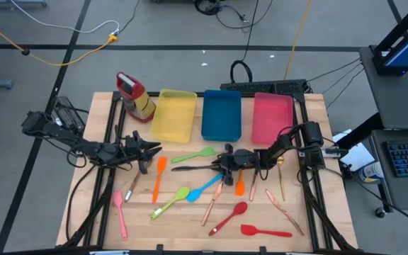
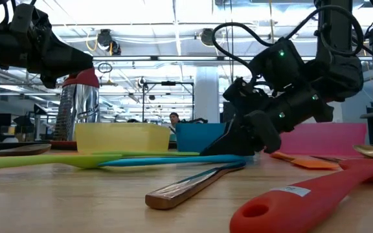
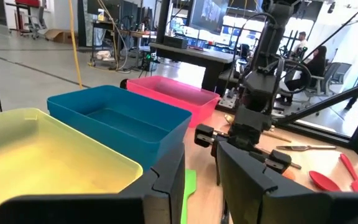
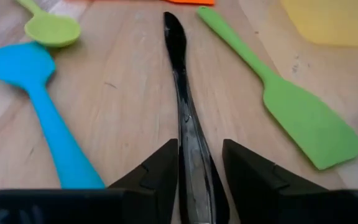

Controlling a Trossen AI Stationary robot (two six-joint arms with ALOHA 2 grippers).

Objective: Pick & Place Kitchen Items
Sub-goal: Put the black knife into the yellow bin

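The right gripper (image 4: 199,163) is low over the counter (image 1: 183,223), in the middle of the scattered utensils, and its two fingers (image 4: 153,169) stand on either side of a slim black utensil (image 4: 182,93) that lies flat on the wood. In the right wrist view there is a small gap between each finger and the black handle, so I judge that the fingers are partly open around it and do not hold it yet.

To do this step well, the fingers should go fully down to the wood before they close, because the utensil is thin and glossy and could slip out. The handle already runs straight between the fingers, so I think no turning is needed. The green spatula (image 4: 294,106) and the blue spoon (image 4: 39,102) lie near on each side, but apart from the black one, so they should not be caught.

After the lift, the yellow tray (image 1: 173,113), the blue tray (image 1: 222,113) and the pink tray (image 1: 272,117) wait at the back of the counter.

The left gripper (image 1: 146,150) hangs above the counter near the orange spatula (image 1: 158,177); its fingers are partly open and hold nothing.
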